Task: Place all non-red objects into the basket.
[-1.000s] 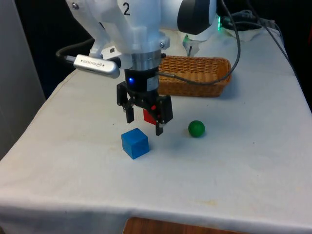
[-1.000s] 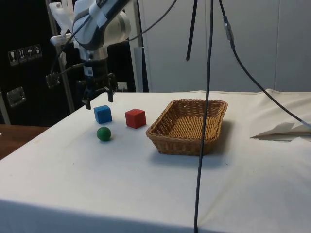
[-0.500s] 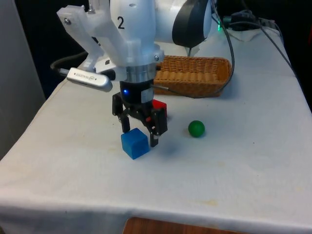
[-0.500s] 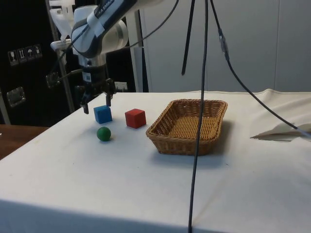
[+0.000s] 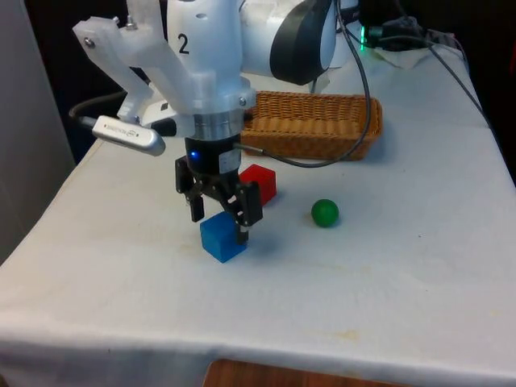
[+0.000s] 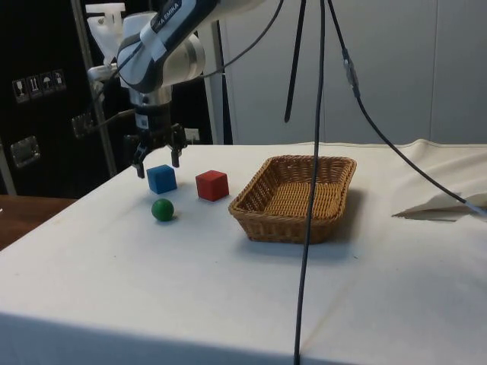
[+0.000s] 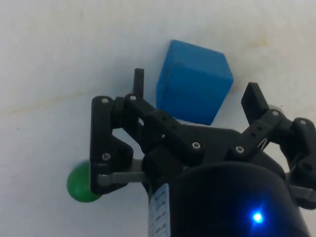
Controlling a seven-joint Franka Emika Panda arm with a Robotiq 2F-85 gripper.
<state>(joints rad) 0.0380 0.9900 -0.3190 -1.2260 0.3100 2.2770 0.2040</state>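
Grasp step: gripper [image 5: 218, 223] poised over blue cube [image 5: 221, 236] on tabletop [image 5: 387, 274] beside red cube [image 5: 260, 182], jaws wide and straddling it; next, descend, close, carry to basket [image 5: 322, 125].

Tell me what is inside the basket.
The basket shows only its woven floor in the side view; nothing lies on that. The strip just behind its near wall is hidden. The front view gives its outer wall and part of its inside.
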